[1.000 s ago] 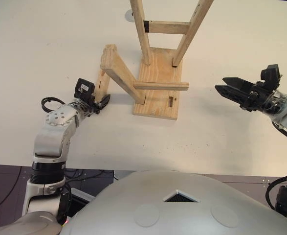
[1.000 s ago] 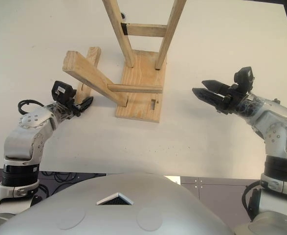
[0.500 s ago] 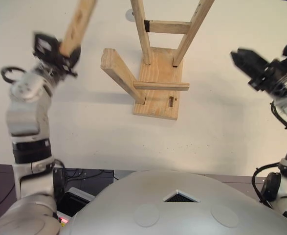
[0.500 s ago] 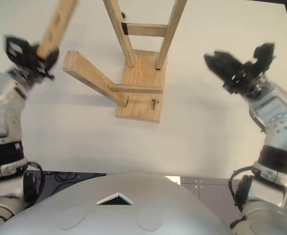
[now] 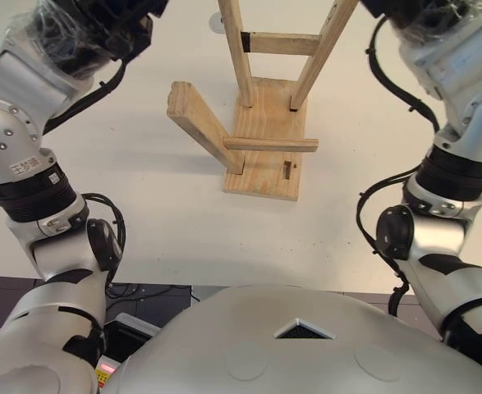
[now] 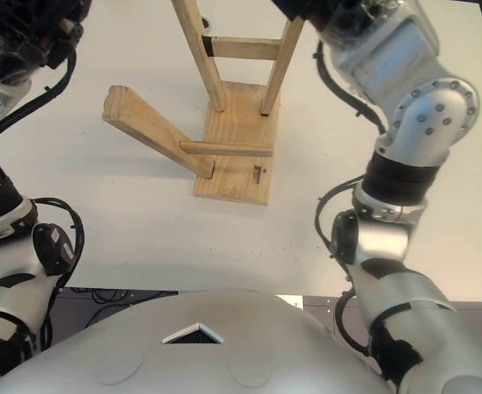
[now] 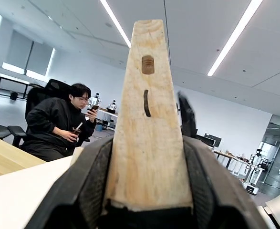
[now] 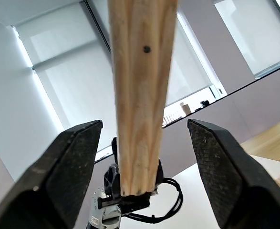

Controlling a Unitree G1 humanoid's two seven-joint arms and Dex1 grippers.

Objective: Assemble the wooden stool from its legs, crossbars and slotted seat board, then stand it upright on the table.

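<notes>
The slotted seat board (image 5: 265,168) lies flat on the table. Two legs (image 5: 239,57) joined by a crossbar (image 5: 282,44) stand upright in it. A third leg (image 5: 199,119) leans out to the left on a crossbar (image 5: 271,144). Both arms are raised past the top of the eye views. My left gripper (image 7: 147,138) is shut on a loose wooden leg (image 7: 147,86) that points upward. My right gripper (image 8: 143,126) is open, its fingers (image 8: 77,171) wide apart on either side of that leg (image 8: 142,71) without touching it. The left gripper (image 8: 130,200) grips the leg's far end.
The white table (image 5: 142,205) has bare room left, right and in front of the stool. Its front edge (image 5: 224,283) runs just ahead of the robot. A small round grey thing (image 5: 216,26) sits behind the upright legs.
My left gripper lifted the loose leg off the table, up past the top of the eye views. The right arm rose too. The stool parts on the board did not move.
</notes>
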